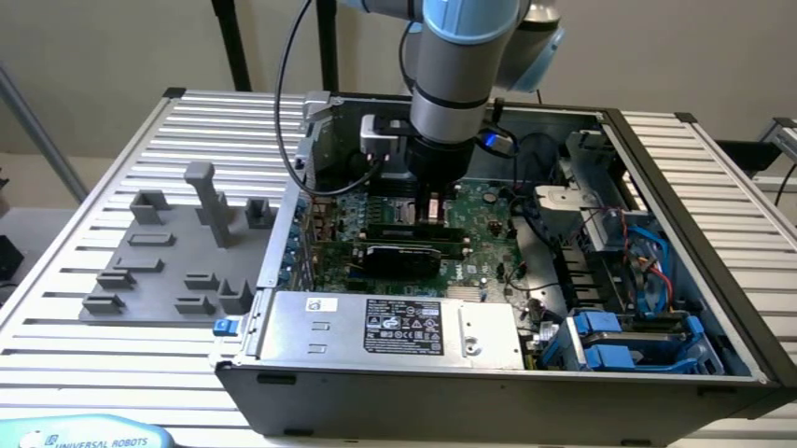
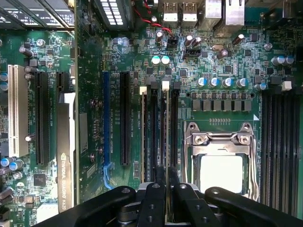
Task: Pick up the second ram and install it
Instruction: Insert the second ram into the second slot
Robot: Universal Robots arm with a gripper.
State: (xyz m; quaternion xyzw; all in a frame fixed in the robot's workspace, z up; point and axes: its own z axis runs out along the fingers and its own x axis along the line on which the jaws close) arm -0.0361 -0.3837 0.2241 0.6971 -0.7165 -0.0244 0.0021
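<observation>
In the wrist view my gripper [image 2: 166, 191] is shut on the second ram [image 2: 166, 137], a thin stick seen edge-on between the two black fingers [image 2: 155, 198]. The stick stands upright along the row of black memory slots [image 2: 152, 132] beside the CPU socket [image 2: 220, 161], its far end at a white latch [image 2: 165, 85]. I cannot tell whether it is seated in a slot. In the exterior view the gripper [image 1: 430, 207] reaches down from the arm onto the green motherboard [image 1: 480, 219] inside the open computer case [image 1: 697, 233].
A grey fixture plate [image 1: 174, 252] with upright blocks lies on the slatted table at the exterior view's left. The power supply [image 1: 386, 327] and blue drive bays [image 1: 617, 341] sit near the case front. More black slots [image 2: 279, 142] and expansion slots [image 2: 124, 118] flank the gripper.
</observation>
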